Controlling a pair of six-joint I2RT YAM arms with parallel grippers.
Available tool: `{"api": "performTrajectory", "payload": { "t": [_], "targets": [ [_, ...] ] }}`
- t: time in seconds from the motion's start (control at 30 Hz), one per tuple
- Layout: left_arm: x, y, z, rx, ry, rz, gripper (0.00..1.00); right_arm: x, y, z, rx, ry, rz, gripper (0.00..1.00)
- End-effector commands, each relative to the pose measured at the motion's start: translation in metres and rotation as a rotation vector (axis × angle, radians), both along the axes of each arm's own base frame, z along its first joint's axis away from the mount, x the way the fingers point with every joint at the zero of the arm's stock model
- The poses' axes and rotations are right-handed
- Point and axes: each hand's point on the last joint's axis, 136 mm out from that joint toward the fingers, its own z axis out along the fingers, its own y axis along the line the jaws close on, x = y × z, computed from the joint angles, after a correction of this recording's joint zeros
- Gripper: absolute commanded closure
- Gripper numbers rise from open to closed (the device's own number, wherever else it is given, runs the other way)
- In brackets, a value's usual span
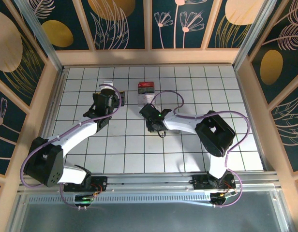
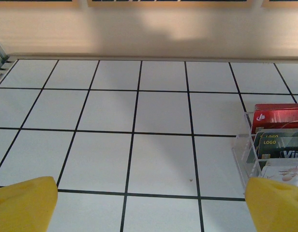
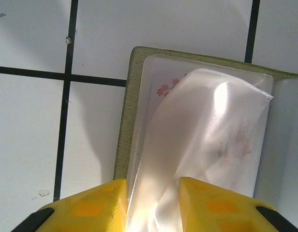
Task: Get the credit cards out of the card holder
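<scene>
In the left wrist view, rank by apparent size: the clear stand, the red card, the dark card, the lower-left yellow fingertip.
1. Clear stand, holding both cards.
2. Yellow fingertip, enlarged by nearness to the camera.
3. Red card and dark card: alike, both cut by the frame edge.

- Red card (image 2: 279,117), rearmost in the clear stand (image 2: 242,147): a white emblem at its left end, shaped roughly like a flag or a "P"; no lettering can be read beside it.
- Dark green card (image 2: 284,141), next in front: the word "LOGO" in yellow, printed 2 times, one above the other, at its left end.
- Lower on that same dark green card (image 2: 290,154): white letters "Vip", cut off by the picture's right edge.
- Card holder (image 3: 124,121): a small pink blossom print under the clear sleeve, no words or numbers.
- Top view: the stand's print is too small to read.
</scene>
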Motion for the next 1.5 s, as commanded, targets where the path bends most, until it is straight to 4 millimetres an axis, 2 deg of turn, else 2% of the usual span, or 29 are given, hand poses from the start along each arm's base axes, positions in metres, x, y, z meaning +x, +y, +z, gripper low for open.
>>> {"api": "performTrajectory", "payload": {
  "t": [0.0, 0.43, 0.7, 0.97, 1.07, 1.23, 1.47],
  "targets": [
    [0.004, 0.002, 0.015, 0.006, -0.021, 0.012, 0.01, 0.002, -0.007, 0.015, 0.015, -0.026, -0.022, 0.64],
    [0.006, 0.002, 0.015, 0.025, -0.015, 0.013, 0.01, 0.007, -0.018, 0.016, 0.01, -0.03, -0.057, 0.61],
    [0.006, 0.004, 0.014, 0.03, -0.013, 0.017, 0.01, 0.0, -0.011, 0.004, 0.013, 0.007, -0.018, 0.56],
    [0.006, 0.003, 0.014, 0.027, -0.013, 0.014, 0.01, -0.002, -0.031, -0.02, -0.098, 0.037, -0.059, 0.56],
    [0.007, 0.002, 0.015, 0.026, -0.015, 0.013, 0.01, -0.003, -0.031, -0.024, -0.099, 0.04, -0.061, 0.61],
    [0.006, 0.002, 0.015, 0.024, -0.014, 0.013, 0.01, -0.002, -0.032, -0.019, -0.089, 0.024, -0.068, 0.68],
    [0.006, 0.002, 0.015, 0.018, -0.014, 0.008, 0.01, 0.003, -0.05, -0.007, -0.144, -0.028, -0.12, 0.78]
  ]
}}
